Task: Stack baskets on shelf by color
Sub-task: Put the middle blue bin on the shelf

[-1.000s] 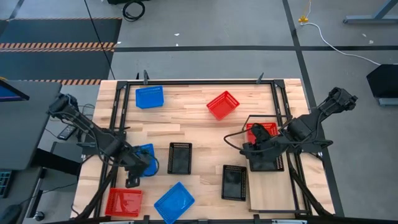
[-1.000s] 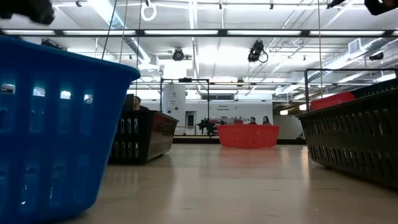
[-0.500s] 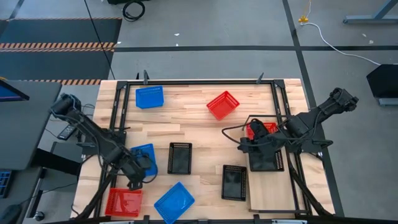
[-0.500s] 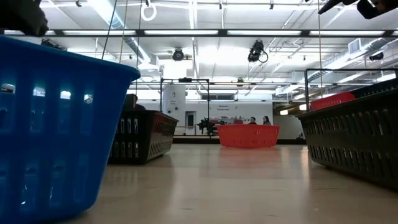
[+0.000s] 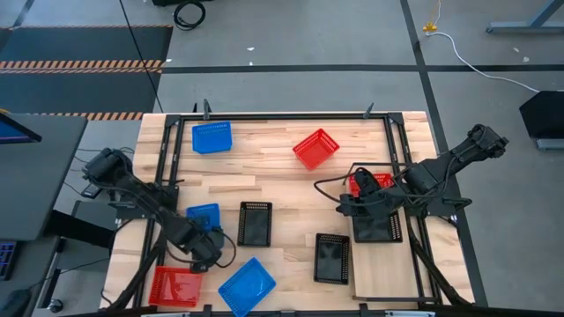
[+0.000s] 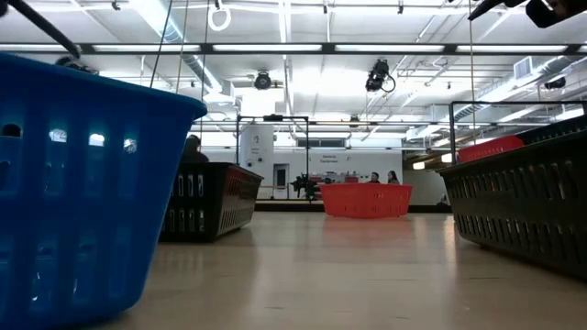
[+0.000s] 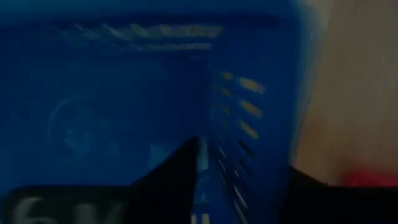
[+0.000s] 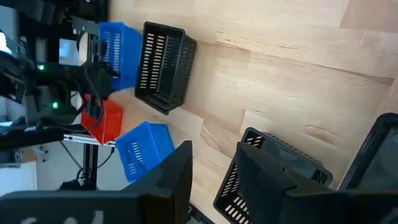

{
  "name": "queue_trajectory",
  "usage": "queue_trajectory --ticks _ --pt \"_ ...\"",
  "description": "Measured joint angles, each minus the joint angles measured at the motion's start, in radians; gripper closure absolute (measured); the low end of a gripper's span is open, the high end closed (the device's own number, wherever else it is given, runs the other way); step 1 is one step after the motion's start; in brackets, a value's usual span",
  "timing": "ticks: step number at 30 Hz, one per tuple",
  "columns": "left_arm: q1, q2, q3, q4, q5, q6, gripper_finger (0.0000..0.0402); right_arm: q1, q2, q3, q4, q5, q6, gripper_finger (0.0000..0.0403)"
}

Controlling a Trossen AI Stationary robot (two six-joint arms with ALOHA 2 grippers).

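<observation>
- Two baskets sit on the shelf [image 5: 381, 273] at the right so far: a red basket [image 5: 371, 183] at its far end and a black basket [image 5: 381, 227] just beside it.
- Seven others lie loose on the worktop [image 5: 282, 180], so by my reckoning the sorting has barely begun.
- Over the last second the left pincer [image 5: 206, 250] has come down at the middle blue basket [image 5: 203, 214], which it still partly covers and which sits where it was.
- It is now low, on the side of that one towards the tilted blue basket [image 5: 247, 286] at the near edge, with a red basket [image 5: 174, 285] close by.
- Its wrist view is filled by a blue mesh wall [image 7: 155, 93], smeared by motion. This pincer is part open and closing, and that is the middle blue basket.
- I judge the arm is closing on the middle blue basket, so no blue pile is started.
- The right pincer [image 5: 359, 208] has barely shifted and hovers at the black basket on the shelf. Whether it grasps the rim I cannot tell.
</observation>
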Motion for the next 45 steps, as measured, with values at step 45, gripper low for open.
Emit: queue_trajectory --ticks 45 --pt "0.319 -0.053 0.552 -0.231 0.034 1.169 0.0397 -0.524 0.296 0.153 0.408 -0.606 -0.737 0.0201"
